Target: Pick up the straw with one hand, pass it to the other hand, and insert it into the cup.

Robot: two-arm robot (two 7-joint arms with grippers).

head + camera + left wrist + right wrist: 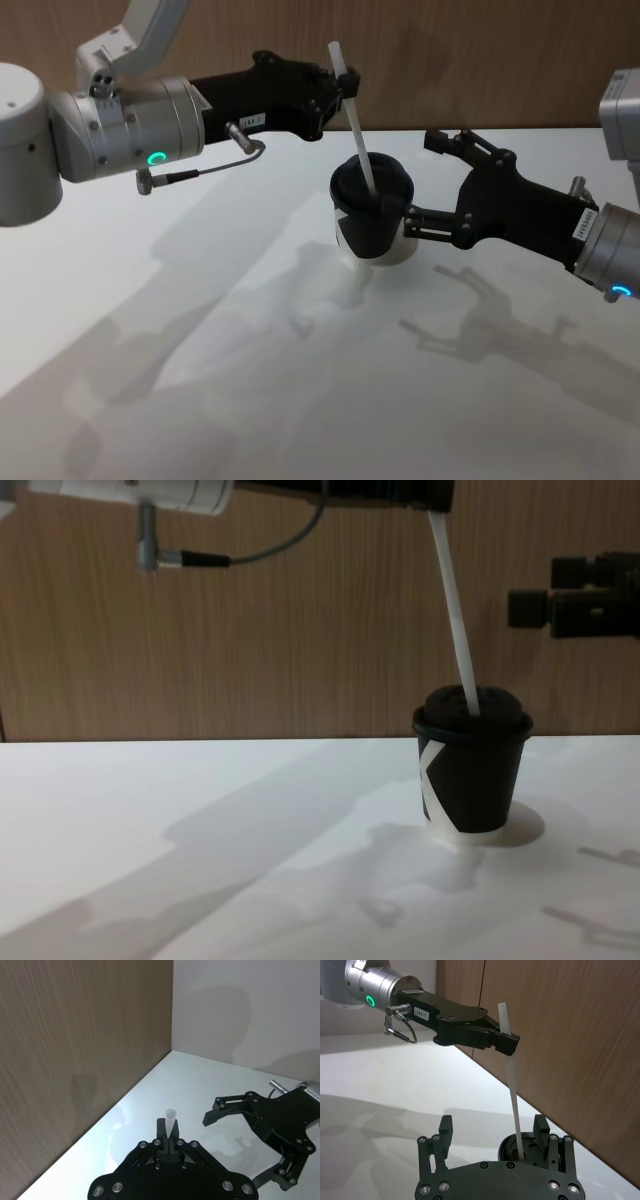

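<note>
The black cup [372, 222] with its domed lid stands upright near the middle of the white table. The white straw [357, 148] leans slightly, its lower end in the lid's hole [468, 702]. My left gripper [341, 88] is shut on the straw near its top end, above and behind the cup; the left wrist view shows the straw's tip [171, 1116] sticking out past the fingers. To the right of the cup hangs my right gripper [421, 181], open, with nothing between its fingers [445, 1127]. From the right wrist the cup [511, 1148] sits close to one finger.
A wooden wall [480, 60] runs along the table's far edge, close behind both grippers. The white table [250, 400] spreads wide in front and to the left of the cup. A thin cable [200, 172] loops under the left wrist.
</note>
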